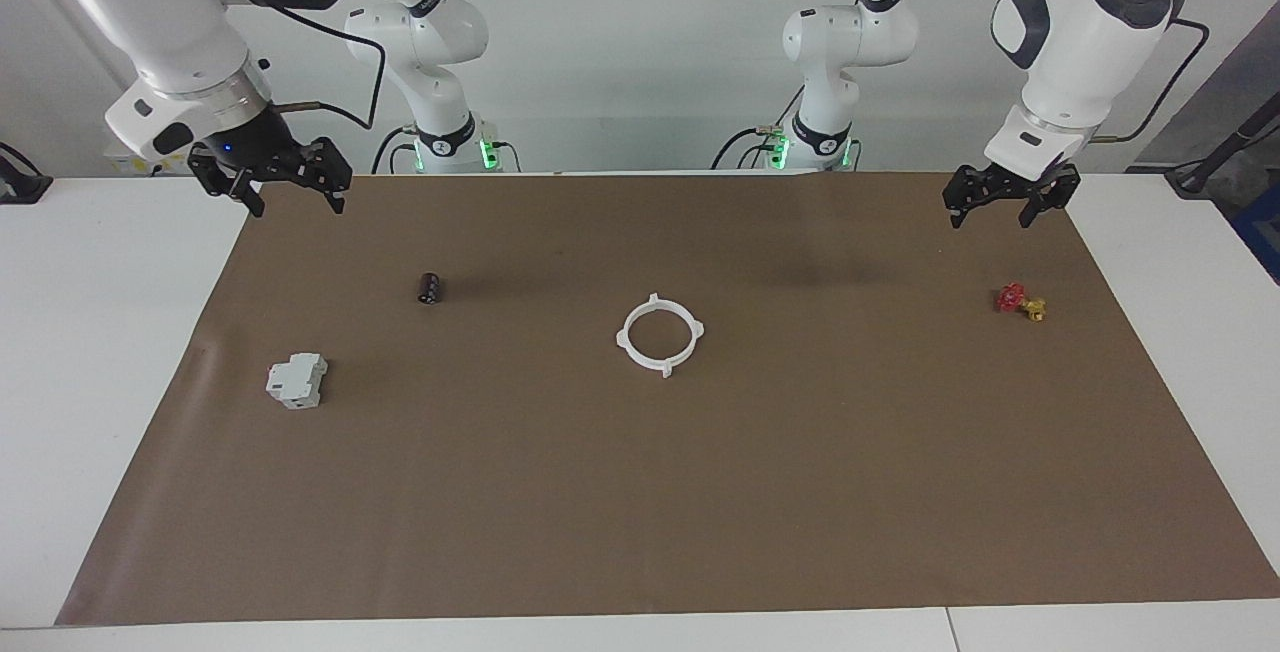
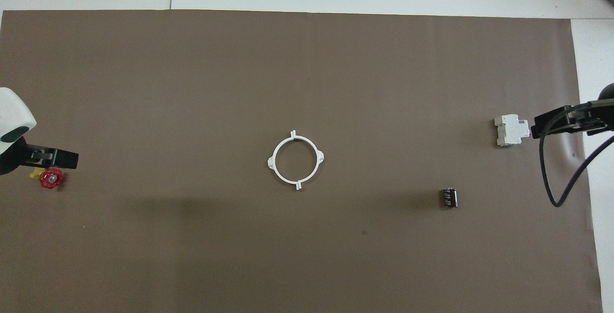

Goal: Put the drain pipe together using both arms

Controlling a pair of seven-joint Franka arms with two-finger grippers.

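Right now both grippers hang in the air with nothing in them. The left gripper is over the middle of the brown mat's edge at the left arm's end, its two fingers spread apart and touching nothing. The right gripper is over the middle of the mat's edge at the right arm's end, fingers likewise spread wide and empty.

One white drain pipe ring lies flat in the middle of the mat, its two half-arcs already joined into a closed circle, with four small tabs sticking out around the rim. It sits well apart from both grippers.

Counting the rest: one small black cylinder lying on its side, toward the right arm's end and nearer to the robots than the ring; one grey-white boxy block, farther from the robots than the cylinder, near the mat's edge; one little red valve wheel with a yellow body toward the left arm's end. The mat covers most of the white tabletop.

From overhead only the tips of the grippers show at the picture's sides, and the left one partly covers the valve's yellow part.
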